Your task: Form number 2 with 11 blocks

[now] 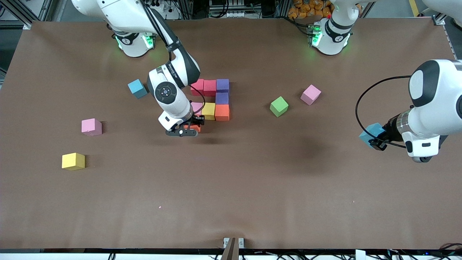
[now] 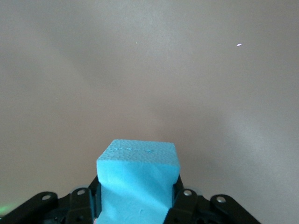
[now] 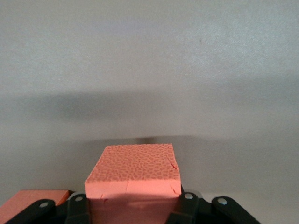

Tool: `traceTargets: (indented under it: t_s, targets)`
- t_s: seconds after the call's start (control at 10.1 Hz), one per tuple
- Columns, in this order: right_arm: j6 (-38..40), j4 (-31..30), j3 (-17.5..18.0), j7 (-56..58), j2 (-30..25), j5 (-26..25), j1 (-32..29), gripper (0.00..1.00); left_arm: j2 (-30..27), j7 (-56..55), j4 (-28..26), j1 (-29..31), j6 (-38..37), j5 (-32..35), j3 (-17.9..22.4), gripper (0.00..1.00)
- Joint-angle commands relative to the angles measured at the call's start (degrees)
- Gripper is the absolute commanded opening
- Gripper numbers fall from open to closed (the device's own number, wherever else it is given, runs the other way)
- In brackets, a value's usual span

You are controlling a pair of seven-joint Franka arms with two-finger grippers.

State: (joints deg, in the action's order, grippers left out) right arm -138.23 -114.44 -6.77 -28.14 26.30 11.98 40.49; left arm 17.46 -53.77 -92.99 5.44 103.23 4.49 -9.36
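Seven blocks form a partial number 2: two red, two purple, then pink, yellow and orange. My right gripper is shut on an orange-red block, low beside the pink cube; whether it rests on the table I cannot tell. My left gripper waits over the left arm's end of the table, shut on a light blue block. Black fingers press the orange-red block's sides.
Loose blocks lie around: light blue, pink and yellow toward the right arm's end, green and pink toward the left arm's end. A corner of another orange block shows beside the right gripper.
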Motion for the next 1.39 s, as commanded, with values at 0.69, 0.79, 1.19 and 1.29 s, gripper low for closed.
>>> traceTargets:
  t_s: [0.69,0.79,1.19,1.29]
  targets:
    - [-1.0,0.9,-0.5,-3.8,3.3,-0.3,2.0,0.43,1.7,2.6,-0.5,-1.0,0.0,-0.4,-0.7,0.18]
    - [-1.0,0.9,-0.5,-3.7,3.3,-0.5,2.0,0.43,2.1,2.8,-0.4,-2.0,0.1,-0.5,-1.3,0.18]
    - [-1.0,0.9,-0.5,-3.7,3.5,-1.0,2.0,0.43,5.7,3.8,-0.3,-8.4,1.0,-1.0,-3.4,0.18]
    - [-1.0,0.9,-0.5,-3.8,3.7,-1.8,2.0,0.43,7.4,3.8,-0.1,-9.4,1.1,-1.0,-3.4,0.18]
